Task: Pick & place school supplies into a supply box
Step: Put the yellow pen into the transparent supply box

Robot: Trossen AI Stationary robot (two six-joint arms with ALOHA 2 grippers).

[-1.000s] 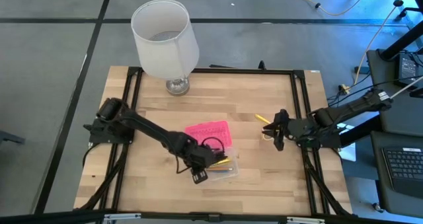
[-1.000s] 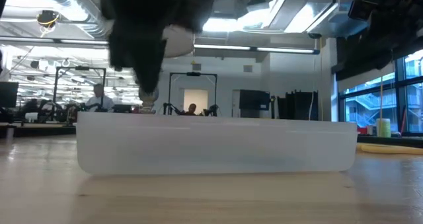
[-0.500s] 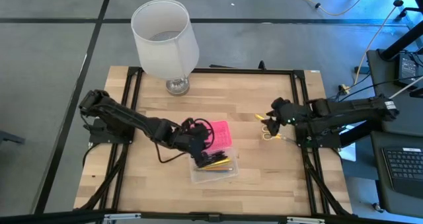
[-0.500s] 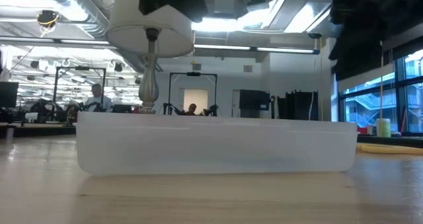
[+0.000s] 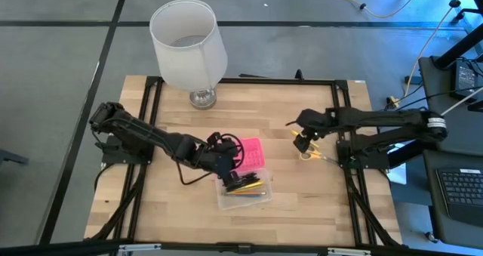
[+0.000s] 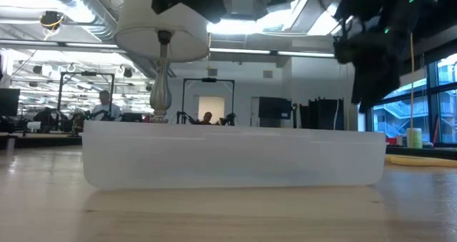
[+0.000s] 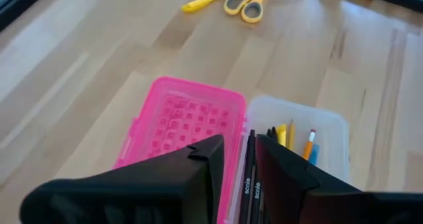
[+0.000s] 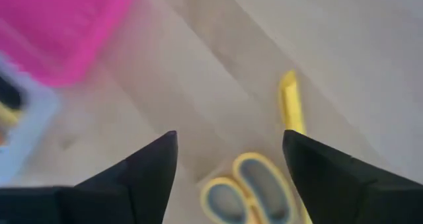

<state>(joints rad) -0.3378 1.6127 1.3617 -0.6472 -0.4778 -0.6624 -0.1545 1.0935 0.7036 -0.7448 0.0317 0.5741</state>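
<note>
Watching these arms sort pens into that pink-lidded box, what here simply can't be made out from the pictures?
- Box contents: in the low view the frosted wall of the supply box hides everything inside.
- Scissors: the right wrist view cuts off their blades at the picture's edge, under the open right claw.
- Left claw: it hides the lower ends of the black pens it hovers above.
- Pens in the box: too small in the high view to count.

A wooden table (image 5: pixel 302 203) is carrying a lamp (image 5: pixel 190 44) at its far edge, an open supply box (image 5: pixel 245 177) near its middle, and yellow scissors (image 5: pixel 306 154) toward its right edge.
</note>
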